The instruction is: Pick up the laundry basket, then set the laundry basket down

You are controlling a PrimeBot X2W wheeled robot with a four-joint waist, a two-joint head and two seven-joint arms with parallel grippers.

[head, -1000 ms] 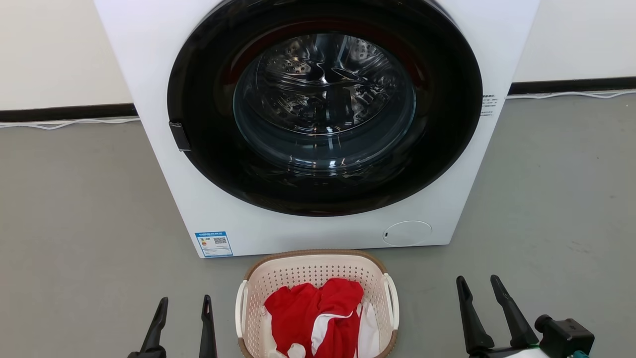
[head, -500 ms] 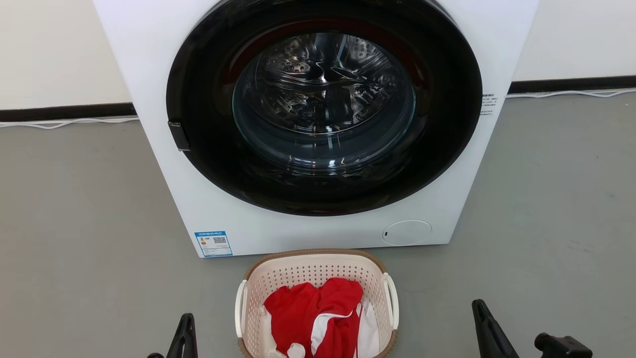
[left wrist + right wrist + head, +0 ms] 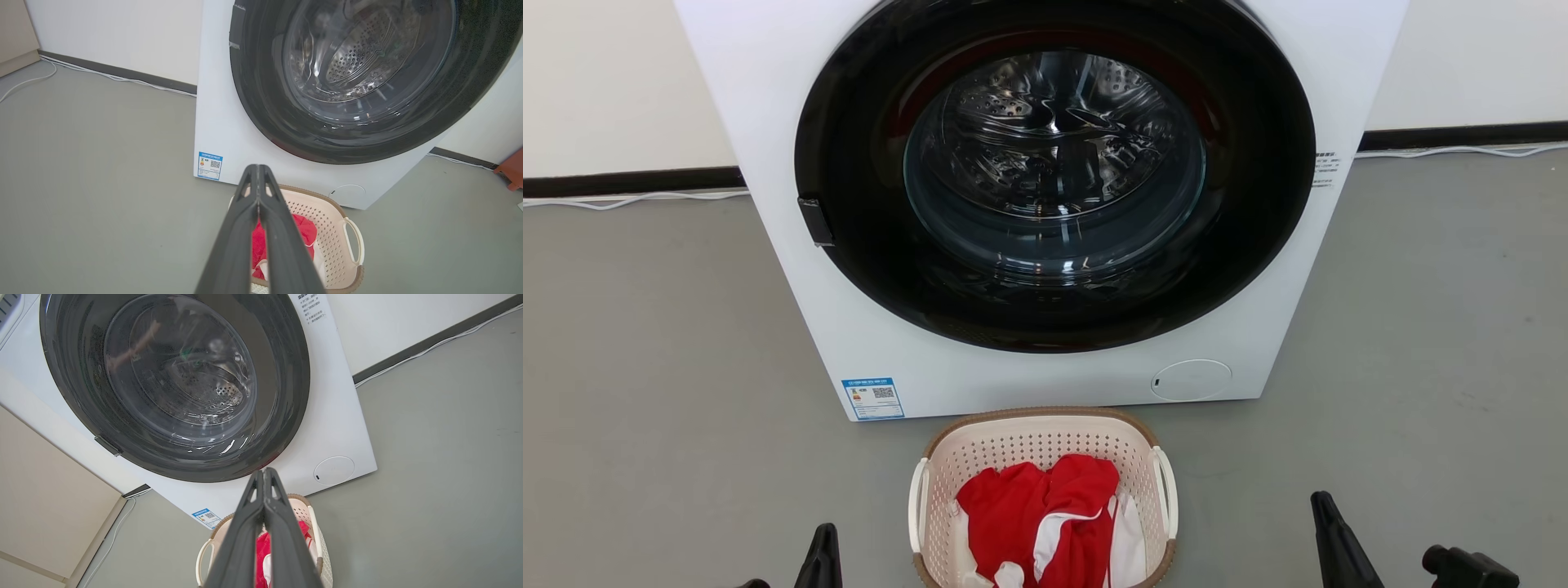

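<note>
The laundry basket (image 3: 1029,445) stands on the grey floor at the bottom middle of the head view, cream with perforated walls, a brown rim and white side handles, red and white cloth inside. It also shows as the laundry basket (image 3: 327,220) and the laundry basket (image 3: 302,514) in the wrist views. My left gripper (image 3: 823,543) is low at the left of the basket, apart from it, shut and empty, fingers pressed together as the left gripper (image 3: 257,171). My right gripper (image 3: 1323,510) is off to the basket's right, also shut and empty, seen as the right gripper (image 3: 263,475).
A white front-loading washing machine (image 3: 792,106) with a dark round door (image 3: 1054,171) stands right behind the basket. Grey floor spreads to both sides. A white cable (image 3: 629,198) runs along the wall's dark skirting. A beige cabinet (image 3: 49,498) is at the machine's left.
Both grippers went from open to shut and dropped lower in the head view. The basket has not moved; the view shifted very slightly.
</note>
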